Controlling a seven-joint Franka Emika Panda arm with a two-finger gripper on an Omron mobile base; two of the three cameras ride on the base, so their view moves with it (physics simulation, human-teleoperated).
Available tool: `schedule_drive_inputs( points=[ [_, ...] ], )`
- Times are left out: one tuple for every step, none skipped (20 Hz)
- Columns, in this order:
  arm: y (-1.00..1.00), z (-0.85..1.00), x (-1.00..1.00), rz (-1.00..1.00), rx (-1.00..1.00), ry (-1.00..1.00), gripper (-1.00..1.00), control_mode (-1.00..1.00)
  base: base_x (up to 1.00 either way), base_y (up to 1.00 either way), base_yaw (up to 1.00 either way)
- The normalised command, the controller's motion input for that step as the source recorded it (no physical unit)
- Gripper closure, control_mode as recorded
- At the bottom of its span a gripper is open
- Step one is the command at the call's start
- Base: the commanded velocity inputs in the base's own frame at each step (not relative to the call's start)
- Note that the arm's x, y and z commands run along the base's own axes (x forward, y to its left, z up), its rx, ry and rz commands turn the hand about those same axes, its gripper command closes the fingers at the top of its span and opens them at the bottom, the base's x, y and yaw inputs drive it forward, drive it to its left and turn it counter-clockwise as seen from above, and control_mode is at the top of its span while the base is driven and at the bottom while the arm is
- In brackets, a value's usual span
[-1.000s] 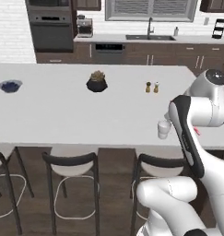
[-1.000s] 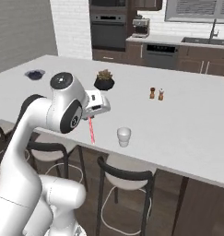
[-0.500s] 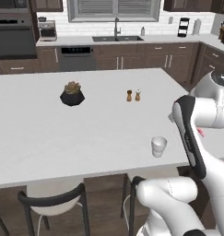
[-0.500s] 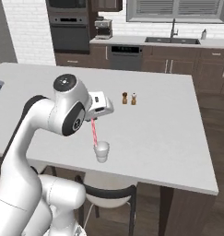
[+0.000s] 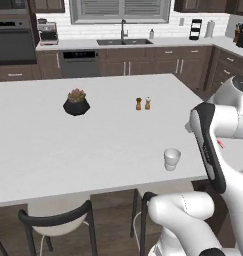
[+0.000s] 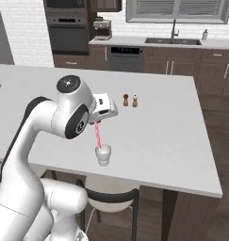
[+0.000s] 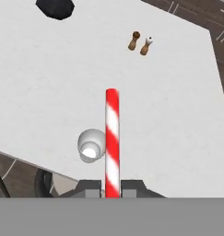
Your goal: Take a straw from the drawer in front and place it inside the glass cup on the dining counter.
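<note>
The thin red-and-white striped straw (image 6: 96, 135) hung upright, clamped in the closed hand (image 7: 112, 188), its lower end off to the right of the small whitish translucent cup (image 6: 103, 155). The cup stood near the front edge of the large white tabletop (image 5: 53, 145). Farther back stood two small shakers (image 5: 143, 103) and a dark potted plant (image 5: 76, 102).

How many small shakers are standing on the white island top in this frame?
2. A brown shaker and a white-topped shaker stand side by side on the island top, beyond the cup and right of the dark plant pot. None looks hidden.
</note>
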Motion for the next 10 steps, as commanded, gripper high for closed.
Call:
schedule_drive_inputs(
  points=[
    [0.0, 0.0, 0.0, 0.0, 0.0, 0.0, 1.0, 1.0, 0.44, 0.0, 0.0],
    [0.0, 0.0, 0.0, 0.0, 0.0, 0.0, 1.0, 1.0, 0.4, 0.0, 0.0],
    [0.0, 0.0, 0.0, 0.0, 0.0, 0.0, 1.0, 1.0, 0.36, 0.0, 0.0],
    [0.0, 0.0, 0.0, 0.0, 0.0, 0.0, 1.0, 1.0, 0.28, 0.0, 0.0],
    [0.0, 0.0, 0.0, 0.01, 0.15, -0.04, 1.0, -1.0, 0.0, 0.0, 0.0],
    [0.0, 0.01, 0.0, 0.03, 0.19, -0.07, 1.0, -1.0, 0.0, 0.0, 0.0],
    [0.0, 0.1, 0.0, 0.07, 0.21, -0.07, 1.0, -1.0, 0.0, 0.0, 0.0],
    [0.0, 0.12, 0.0, 0.08, 0.23, -0.03, 1.0, -1.0, 0.0, 0.0, 0.0],
    [0.0, 0.21, -0.01, 0.08, 0.25, -0.02, 1.0, -1.0, 0.0, 0.0, 0.0],
    [0.0, 0.23, 0.0, 0.09, 0.26, 0.0, 1.0, -1.0, 0.0, 0.0, 0.0]
  ],
)
